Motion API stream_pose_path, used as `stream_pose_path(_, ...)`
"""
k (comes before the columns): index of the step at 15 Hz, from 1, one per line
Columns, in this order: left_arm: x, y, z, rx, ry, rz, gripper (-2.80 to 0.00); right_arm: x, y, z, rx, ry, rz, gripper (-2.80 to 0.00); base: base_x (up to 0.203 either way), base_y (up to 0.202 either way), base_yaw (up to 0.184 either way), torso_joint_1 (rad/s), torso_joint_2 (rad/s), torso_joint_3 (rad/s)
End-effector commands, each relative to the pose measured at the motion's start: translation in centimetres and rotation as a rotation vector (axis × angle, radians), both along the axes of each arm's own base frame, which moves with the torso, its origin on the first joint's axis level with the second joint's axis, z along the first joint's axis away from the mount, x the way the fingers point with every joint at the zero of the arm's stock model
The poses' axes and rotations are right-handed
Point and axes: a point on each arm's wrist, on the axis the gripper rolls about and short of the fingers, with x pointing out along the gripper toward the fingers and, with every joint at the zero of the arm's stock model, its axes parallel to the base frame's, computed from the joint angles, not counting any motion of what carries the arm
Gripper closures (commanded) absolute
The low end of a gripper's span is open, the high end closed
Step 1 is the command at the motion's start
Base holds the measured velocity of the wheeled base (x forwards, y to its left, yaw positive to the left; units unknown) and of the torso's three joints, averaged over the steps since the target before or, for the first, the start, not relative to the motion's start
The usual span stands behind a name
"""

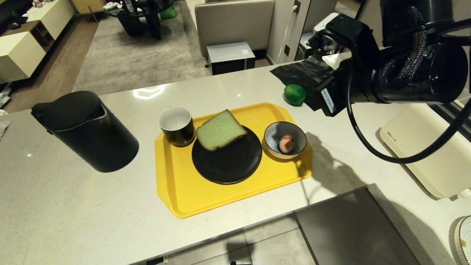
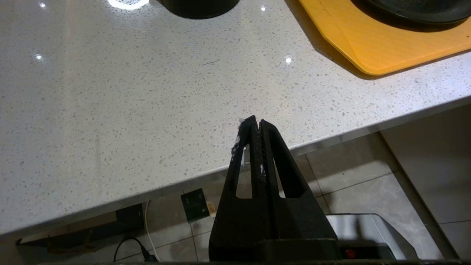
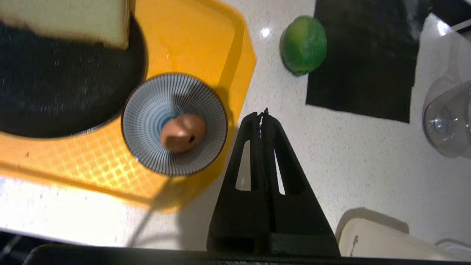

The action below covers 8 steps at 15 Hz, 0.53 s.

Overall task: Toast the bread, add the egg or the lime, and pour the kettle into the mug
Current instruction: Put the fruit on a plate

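Observation:
The pale green bread (image 1: 220,129) leans on a black plate (image 1: 228,165) on the yellow tray (image 1: 180,187). The black mug (image 1: 177,126), white inside, stands on the tray's left side. The big black kettle (image 1: 85,131) is on the counter further left. A brown egg (image 1: 286,143) lies in the striped bowl (image 1: 275,131). The lime (image 1: 295,94) rests on the counter beyond the tray. My right gripper (image 3: 263,115) is shut and empty, above the counter between the bowl (image 3: 147,92) and the lime (image 3: 304,45). My left gripper (image 2: 256,121) is shut and empty over the counter's front edge.
A black mat (image 3: 368,55) lies next to the lime, with a clear glass (image 3: 447,121) beside it. A cream appliance (image 1: 427,151) sits on the counter at the right. My right arm (image 1: 404,70) fills the upper right of the head view.

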Motion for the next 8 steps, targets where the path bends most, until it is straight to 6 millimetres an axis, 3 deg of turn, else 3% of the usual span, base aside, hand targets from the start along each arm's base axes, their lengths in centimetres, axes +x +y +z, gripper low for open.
stream_pose_path(1,0.0,0.0,0.0,0.000,-0.001,0.001,0.00,0.4,1.0,-0.7,-0.040,0.065,0.013,0.00,0.000,0.000,0.000,0.000,0.00,0.000)
stream_pose_path(6,0.0,0.0,0.0,0.000,-0.001,0.001,0.00,0.5,3.2,-3.1,-0.070,0.191,0.035,0.00,0.000,0.000,0.000,0.000,0.00,0.000)
stream_pose_path(7,0.0,0.0,0.0,0.000,-0.001,0.001,0.00,0.7,3.5,-3.5,-0.078,0.200,0.036,-2.80,0.000,0.000,0.000,0.000,0.00,0.000)
stream_pose_path(8,0.0,0.0,0.0,0.000,-0.001,0.001,0.00,1.0,3.8,-3.9,-0.086,0.206,0.030,-2.80,0.000,0.000,0.000,0.000,0.00,0.000)
